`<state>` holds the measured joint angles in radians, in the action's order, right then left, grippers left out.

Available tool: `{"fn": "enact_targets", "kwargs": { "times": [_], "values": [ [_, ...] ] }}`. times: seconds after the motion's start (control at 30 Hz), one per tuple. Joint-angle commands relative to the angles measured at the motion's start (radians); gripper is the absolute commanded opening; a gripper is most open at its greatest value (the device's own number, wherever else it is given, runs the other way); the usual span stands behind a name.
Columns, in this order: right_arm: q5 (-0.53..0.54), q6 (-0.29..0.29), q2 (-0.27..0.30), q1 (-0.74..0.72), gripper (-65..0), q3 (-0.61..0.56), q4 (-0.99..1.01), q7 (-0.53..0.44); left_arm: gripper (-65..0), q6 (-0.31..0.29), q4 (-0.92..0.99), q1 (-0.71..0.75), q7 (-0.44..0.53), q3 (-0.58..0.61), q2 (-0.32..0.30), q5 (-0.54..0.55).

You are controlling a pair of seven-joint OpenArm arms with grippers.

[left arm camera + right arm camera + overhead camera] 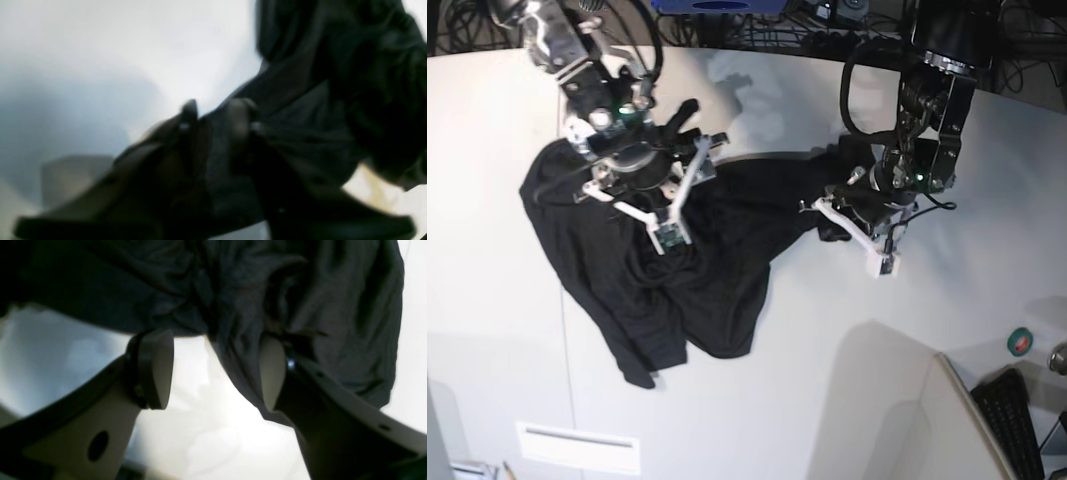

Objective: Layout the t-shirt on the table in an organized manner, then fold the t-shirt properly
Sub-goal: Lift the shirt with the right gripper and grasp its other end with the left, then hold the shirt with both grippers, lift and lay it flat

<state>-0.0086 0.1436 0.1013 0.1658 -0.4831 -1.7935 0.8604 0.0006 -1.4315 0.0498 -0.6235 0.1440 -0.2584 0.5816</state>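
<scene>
The black t-shirt [697, 280] lies crumpled on the white table [997, 230], left of the middle. My right gripper [662, 190] hovers over the shirt's upper part. In the right wrist view this gripper [213, 373] is open wide; dark cloth [300, 306] lies below it, and both pads are bare. My left gripper [832, 215] sits at the shirt's right-hand edge. The blurred left wrist view shows its fingers [188, 113] close together with a fold of the black cloth [300, 116] pinched between them. No print is visible.
An angled white panel [897, 420] rises at the front right. Beside it are a dark keyboard [1017, 420] and a green tape roll [1020, 341]. Cables [777, 30] run along the table's far edge. A thin seam [567, 360] crosses the table at the left.
</scene>
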Motion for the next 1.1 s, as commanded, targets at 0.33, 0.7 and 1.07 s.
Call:
{"fn": "enact_targets", "kwargs": {
  "times": [0.33,0.7,1.07],
  "values": [
    [-0.057,0.009,-0.058,-0.096,-28.1,0.039,0.312,-0.223,-26.0,0.005,0.015,0.017,0.015,0.003,-0.011,0.001],
    [-0.058,0.003,-0.021,0.018,-65.0,0.372,0.116,-0.352,-65.0,0.005,0.133,-0.035,0.014,0.003,-0.012,0.001],
    [-0.057,0.003,0.262,-0.257,-65.0,0.386,0.064,-0.333,-65.0,0.005,0.189,-0.512,0.011,0.124,-0.005,-0.001]
  ]
}}
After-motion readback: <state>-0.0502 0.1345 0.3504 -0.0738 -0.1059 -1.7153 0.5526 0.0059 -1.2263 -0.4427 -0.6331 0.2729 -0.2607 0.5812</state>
